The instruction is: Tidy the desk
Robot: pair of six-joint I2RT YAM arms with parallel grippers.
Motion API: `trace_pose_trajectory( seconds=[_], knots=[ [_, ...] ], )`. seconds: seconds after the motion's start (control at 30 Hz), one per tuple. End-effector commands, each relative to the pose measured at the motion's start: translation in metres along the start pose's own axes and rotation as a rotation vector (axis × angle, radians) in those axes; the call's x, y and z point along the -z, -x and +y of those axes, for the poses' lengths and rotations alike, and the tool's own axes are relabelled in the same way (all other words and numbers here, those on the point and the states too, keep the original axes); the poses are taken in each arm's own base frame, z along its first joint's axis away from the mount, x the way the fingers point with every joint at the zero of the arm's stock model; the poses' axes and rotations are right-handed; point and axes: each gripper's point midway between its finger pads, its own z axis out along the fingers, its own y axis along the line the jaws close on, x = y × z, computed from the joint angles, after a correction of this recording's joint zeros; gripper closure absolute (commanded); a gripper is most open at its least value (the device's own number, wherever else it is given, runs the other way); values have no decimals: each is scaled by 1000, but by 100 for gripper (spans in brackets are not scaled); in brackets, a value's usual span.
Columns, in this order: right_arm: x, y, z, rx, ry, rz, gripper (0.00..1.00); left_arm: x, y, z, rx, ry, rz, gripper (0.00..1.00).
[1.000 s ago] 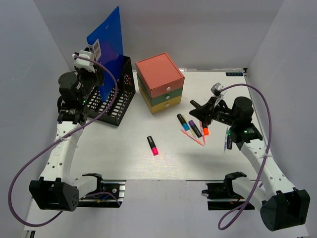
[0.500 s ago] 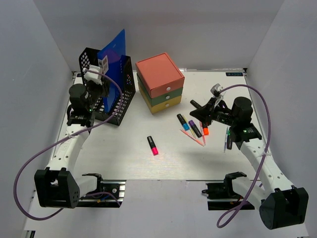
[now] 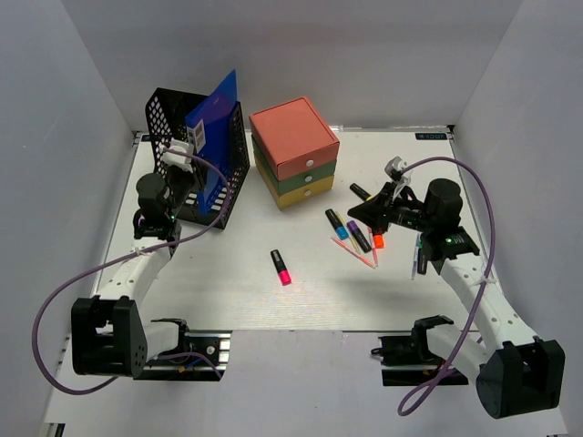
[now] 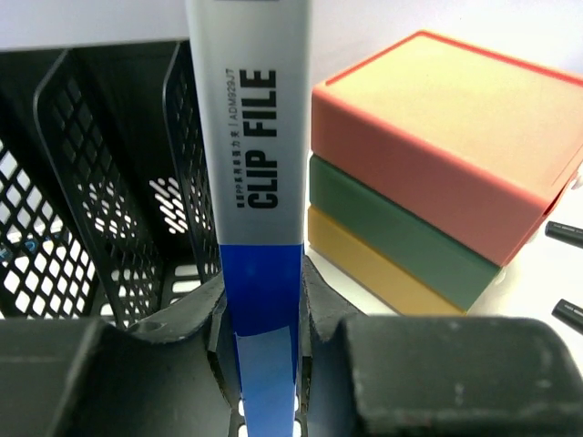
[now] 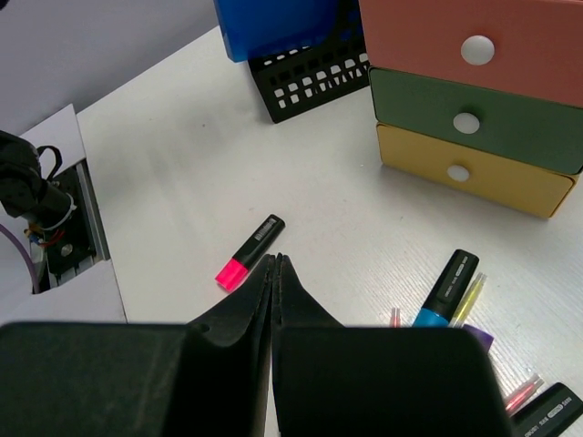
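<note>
The large flat white desk (image 3: 209, 291) spans the floor between grey walls, its metal-railed near edge by the arm bases. At its far left corner stands a black plastic mesh file rack (image 3: 235, 185), close to the left wall. A blue plastic clip file (image 3: 217, 123) stands upright in the rack, and the left gripper (image 3: 185, 152) is clamped on the file's near edge; in the wrist view both fingers (image 4: 314, 305) press against the blue spine. Just beside the rack sits a three-drawer box (image 3: 296, 150) with a coral top, green middle and yellow bottom — it hems that arm in on its right.

The right gripper (image 3: 355, 212) hangs over the desk's right half with its fingers pressed together, holding nothing. Under and around it lie a blue-capped black highlighter (image 3: 337, 223), a purple marker (image 3: 359, 238), an orange highlighter (image 3: 377, 239), thin pink pens (image 3: 353, 253) and a green pen (image 3: 417, 256).

The widest open stretch of white surface runs from the rack to the near rail, where only a black highlighter with a pink cap (image 3: 281, 267) lies — well apart from the others.

The file's white spine label (image 4: 260, 118) reads "CLIP FILE" in bold black; the small print beside it is too fine to be sure of.
</note>
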Motion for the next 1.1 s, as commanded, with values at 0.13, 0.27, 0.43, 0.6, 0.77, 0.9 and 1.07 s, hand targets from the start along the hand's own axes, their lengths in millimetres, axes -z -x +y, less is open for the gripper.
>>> trace_pose_trajectory(
  seconds=[0.13,0.27,0.43,0.6,0.77,0.9,1.07],
  knots=[
    [-1,4,2,42,34,-22,100,11,30,11,-40,50,-159,100],
    [-1,3,2,37,34,-21,100,11,31,13,-50,44,-181,100],
    [-1,2,0,35,31,-21,100,11,31,14,-6,46,-214,100],
    [-1,0,0,33,35,-19,100,10,23,13,20,24,-218,100],
    [-1,-1,0,29,43,-19,100,8,12,16,43,18,-212,100],
    [-2,-2,1,28,47,-17,100,7,9,19,57,18,-218,100],
    [-2,-2,1,24,54,-19,100,6,11,22,74,19,-236,100]
  ],
)
